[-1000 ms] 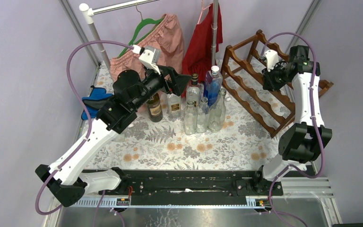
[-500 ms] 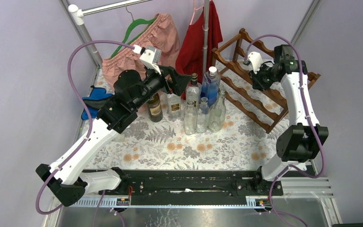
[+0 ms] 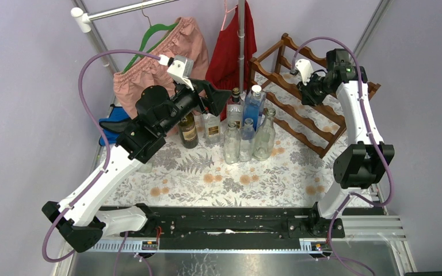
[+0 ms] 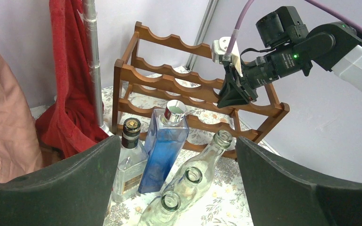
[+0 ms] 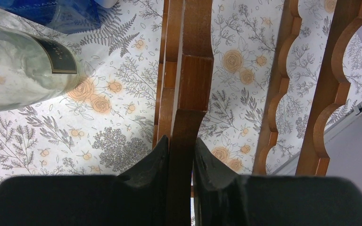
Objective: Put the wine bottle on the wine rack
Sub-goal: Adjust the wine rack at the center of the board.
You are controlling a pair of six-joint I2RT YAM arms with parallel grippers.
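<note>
The wine rack — reddish-brown wood, an open frame with scalloped rails in tiers — stands at the back right corner of the table. The right claw pinches one of its wavy rails. The dark wine bottle, its tan label unreadable, stands upright at the back middle beside clear bottles. The left claw hangs by them, spread wide.
</note>
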